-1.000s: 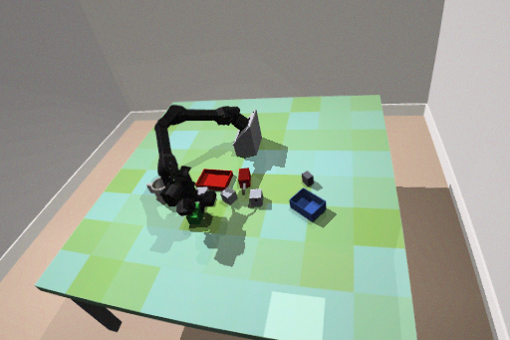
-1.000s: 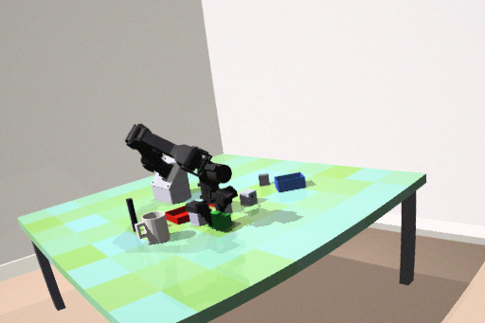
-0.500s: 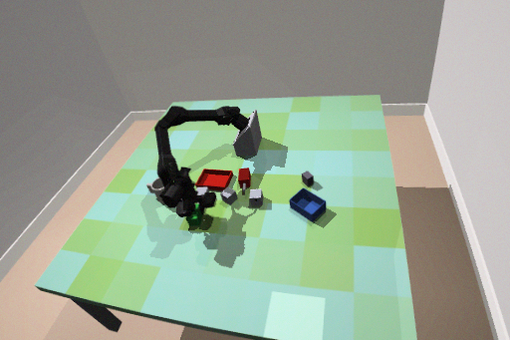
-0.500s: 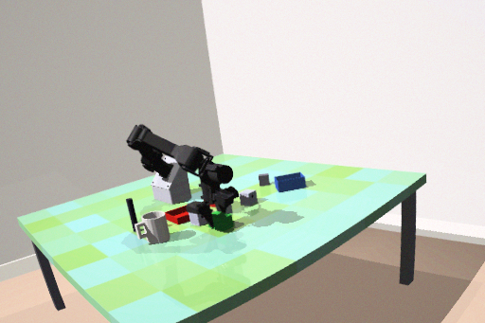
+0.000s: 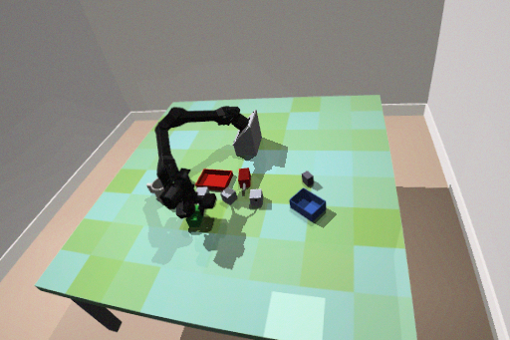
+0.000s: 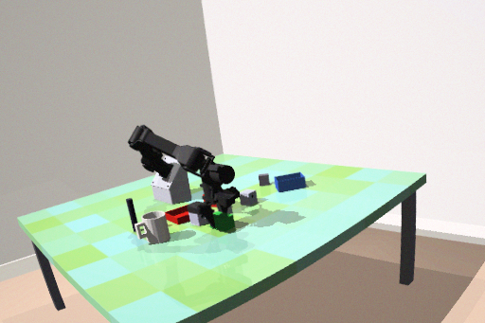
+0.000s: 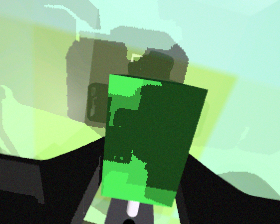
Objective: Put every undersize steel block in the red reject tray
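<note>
Two trays, one red, one blue (both look empty).

My gripper was closed on the green gauge, a pale block just beside it, the red tray near, the mug further off, the blue bin well apart.

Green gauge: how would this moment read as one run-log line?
tool: shut on green gauge | red tray: no block inside
</note>
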`<action>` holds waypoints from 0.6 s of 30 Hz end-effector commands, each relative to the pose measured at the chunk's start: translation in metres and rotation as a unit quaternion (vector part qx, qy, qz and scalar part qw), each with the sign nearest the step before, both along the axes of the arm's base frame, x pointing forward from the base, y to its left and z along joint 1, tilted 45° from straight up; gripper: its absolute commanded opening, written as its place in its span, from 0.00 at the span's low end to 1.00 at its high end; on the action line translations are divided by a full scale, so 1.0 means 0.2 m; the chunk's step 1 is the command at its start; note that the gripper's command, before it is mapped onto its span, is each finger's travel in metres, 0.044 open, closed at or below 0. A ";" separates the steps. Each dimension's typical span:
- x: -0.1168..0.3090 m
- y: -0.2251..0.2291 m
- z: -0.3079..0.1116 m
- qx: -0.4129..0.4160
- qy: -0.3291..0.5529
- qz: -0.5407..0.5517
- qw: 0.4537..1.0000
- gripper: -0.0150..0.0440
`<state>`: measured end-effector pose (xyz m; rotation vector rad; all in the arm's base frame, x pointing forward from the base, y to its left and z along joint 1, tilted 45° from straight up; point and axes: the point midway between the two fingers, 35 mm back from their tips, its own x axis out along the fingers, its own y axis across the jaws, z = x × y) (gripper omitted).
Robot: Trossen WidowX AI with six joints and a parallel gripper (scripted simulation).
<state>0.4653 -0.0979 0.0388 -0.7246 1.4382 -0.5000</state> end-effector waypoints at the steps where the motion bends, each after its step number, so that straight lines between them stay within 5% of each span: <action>1: 0.02 0.02 0.01 0.000 -0.005 0.003 1.000 0.25; 18: -0.02 0.07 0.05 -0.002 0.004 -0.005 1.000 0.25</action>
